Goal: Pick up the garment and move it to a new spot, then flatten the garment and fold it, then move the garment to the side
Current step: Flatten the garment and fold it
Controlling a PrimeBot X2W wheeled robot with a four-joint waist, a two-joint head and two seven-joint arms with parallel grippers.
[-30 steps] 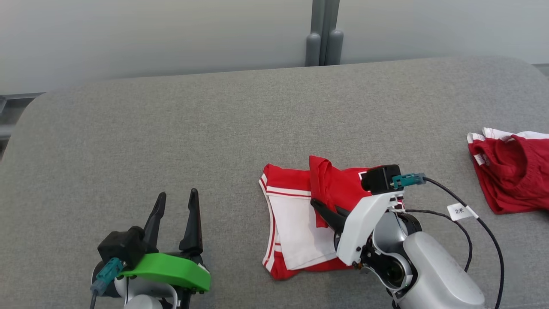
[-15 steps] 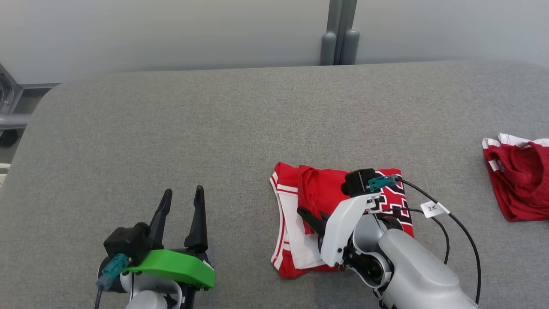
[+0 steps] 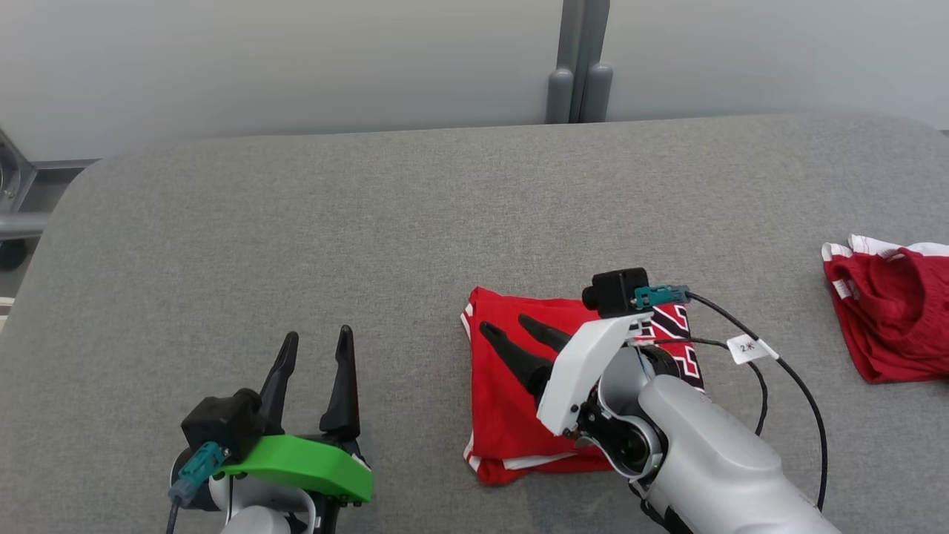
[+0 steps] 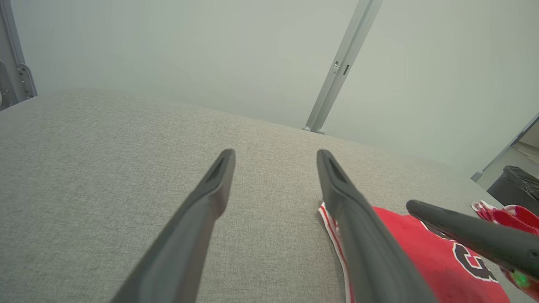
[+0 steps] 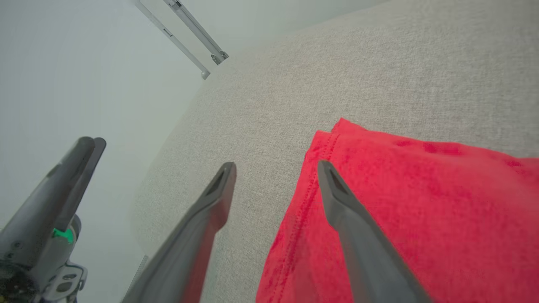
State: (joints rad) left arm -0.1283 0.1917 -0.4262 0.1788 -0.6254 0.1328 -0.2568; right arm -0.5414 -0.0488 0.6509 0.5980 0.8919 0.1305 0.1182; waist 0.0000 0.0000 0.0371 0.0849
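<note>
The left gripper (image 3: 317, 335) sits at the near left above the bare grey padded table (image 3: 296, 222), fingers spread wide with nothing between them, well apart from the cloth. To its right, near the middle of the near edge, the red garment (image 3: 504, 423) lies as a compact folded block, a white-striped hem showing at its near-left corner and a black-and-white print at its far right. The right gripper (image 3: 503, 323) hovers over the block's left part with its jaws wide and empty; in the right wrist view one finger hangs over grey table and the other over the hemmed left edge. The fold looks finished, so the step in hand is probably moving the right gripper away from the block. To do that well, the right gripper should keep its jaws open and stay clear of the cloth, so that no layer is dragged along. At the far right lies a crumpled second red garment (image 3: 886, 326).
</note>
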